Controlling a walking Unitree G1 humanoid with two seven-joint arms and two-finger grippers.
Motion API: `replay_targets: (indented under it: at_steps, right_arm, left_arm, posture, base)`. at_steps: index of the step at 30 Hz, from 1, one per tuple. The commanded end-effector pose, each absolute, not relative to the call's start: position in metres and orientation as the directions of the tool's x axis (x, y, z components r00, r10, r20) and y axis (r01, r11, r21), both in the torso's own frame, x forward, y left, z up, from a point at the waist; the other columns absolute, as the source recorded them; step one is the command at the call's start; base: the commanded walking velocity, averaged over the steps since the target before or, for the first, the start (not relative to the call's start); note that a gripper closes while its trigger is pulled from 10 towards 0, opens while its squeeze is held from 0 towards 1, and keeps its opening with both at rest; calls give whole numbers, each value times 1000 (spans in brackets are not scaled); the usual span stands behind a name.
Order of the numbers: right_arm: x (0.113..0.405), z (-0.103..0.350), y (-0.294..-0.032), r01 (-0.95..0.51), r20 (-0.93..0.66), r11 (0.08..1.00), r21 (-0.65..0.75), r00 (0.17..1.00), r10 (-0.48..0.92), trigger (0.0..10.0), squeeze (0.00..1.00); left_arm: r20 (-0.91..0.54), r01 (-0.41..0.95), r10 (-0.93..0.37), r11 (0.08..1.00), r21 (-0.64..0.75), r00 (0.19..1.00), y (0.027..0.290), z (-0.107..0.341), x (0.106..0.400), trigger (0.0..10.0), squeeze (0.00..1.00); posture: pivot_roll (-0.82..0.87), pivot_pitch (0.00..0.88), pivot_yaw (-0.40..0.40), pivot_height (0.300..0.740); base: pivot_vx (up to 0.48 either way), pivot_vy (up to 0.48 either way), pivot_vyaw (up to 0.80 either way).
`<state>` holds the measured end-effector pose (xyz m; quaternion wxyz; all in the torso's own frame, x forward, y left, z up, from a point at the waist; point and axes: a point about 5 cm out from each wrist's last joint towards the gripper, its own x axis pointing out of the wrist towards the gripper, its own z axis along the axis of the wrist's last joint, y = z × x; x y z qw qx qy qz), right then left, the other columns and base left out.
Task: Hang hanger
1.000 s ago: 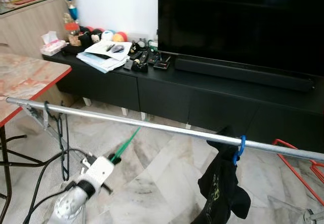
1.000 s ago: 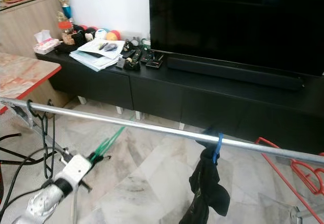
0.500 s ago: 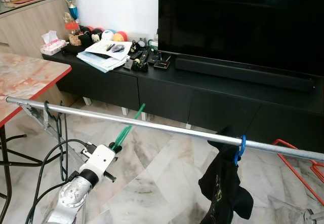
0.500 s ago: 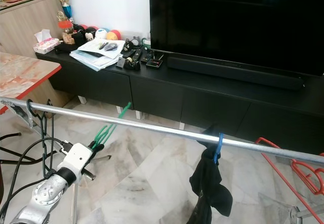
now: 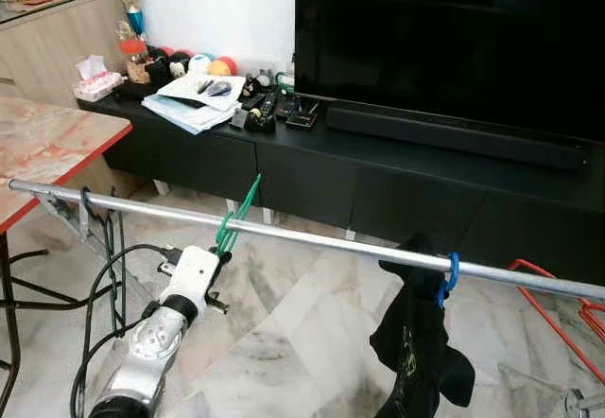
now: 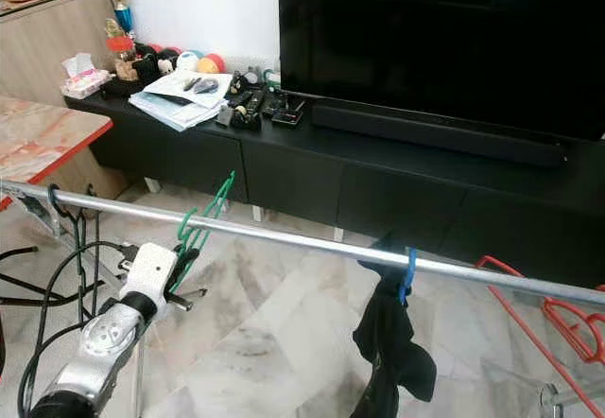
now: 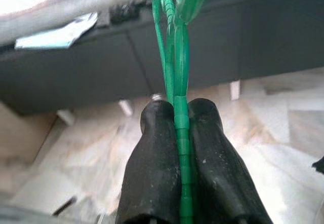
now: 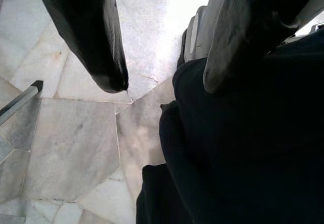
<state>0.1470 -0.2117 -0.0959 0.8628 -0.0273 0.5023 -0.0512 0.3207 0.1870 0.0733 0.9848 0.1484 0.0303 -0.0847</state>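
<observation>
Left gripper fingers pinch thin green hanger at rail; right gripper fingers spread wide.

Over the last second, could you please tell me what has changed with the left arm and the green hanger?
The left gripper, shut on the green hanger, has risen and moved forward, bringing the hanger from below the metal rail up to it; its top now crosses the rail. The dark garment on the blue hanger hook and the black hanger at the rail's left end have stayed put.
</observation>
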Motion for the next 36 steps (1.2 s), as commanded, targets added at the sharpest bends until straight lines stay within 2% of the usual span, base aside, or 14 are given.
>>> replay_targets:
  at_steps: [1,6,10,17,24,25,26,27,36]
  right_arm:
    - [144,-97,-212,60,-868,993,-101,482,-118,10000,0]
    - [143,-97,-212,61,-869,993,-100,480,-117,10000,0]
    - [143,-97,-212,60,-869,993,-99,480,-116,10000,0]
    - [144,-97,-211,58,-870,993,-98,480,-114,10000,0]
    - [144,-97,-211,59,-870,993,-98,480,-114,10000,0]
    - [144,-97,-211,60,-870,993,-98,480,-115,10000,0]
    - [144,-97,-211,59,-870,993,-98,480,-114,10000,0]
    - [144,-97,-211,59,-870,993,-98,480,-114,10000,0]
    - [145,-97,-211,60,-869,994,-97,481,-113,10000,0]
  left_arm:
    - [-113,134,-107,956,262,988,191,72,324,10000,0]
    - [-133,72,-50,983,169,990,192,75,332,10000,0]
    - [-151,64,-41,987,150,988,191,75,336,10000,0]
    - [-297,123,-66,976,178,953,187,57,333,10000,0]
    - [-309,152,-94,974,169,946,185,52,328,10000,0]
    - [-305,153,-96,974,169,948,186,52,328,10000,192]
    - [-296,151,-97,975,165,950,186,53,327,10000,706]
    - [-284,144,-95,977,158,954,188,54,327,10000,1000]
    - [-159,131,-116,987,90,980,188,67,324,10000,996]
  posture:
    - [-40,36,-5,740]
    - [-42,39,-3,740]
    - [-43,41,-2,740]
    - [-43,48,0,740]
    - [-42,54,2,740]
    - [-41,54,2,740]
    - [-40,55,3,740]
    - [-39,55,3,740]
    - [-37,55,3,740]
  base:
    - [0,0,0]
    - [0,0,0]
    - [0,0,0]
    - [0,0,0]
    - [0,0,0]
    - [0,0,0]
    - [0,0,0]
    - [0,0,0]
    - [0,0,0]
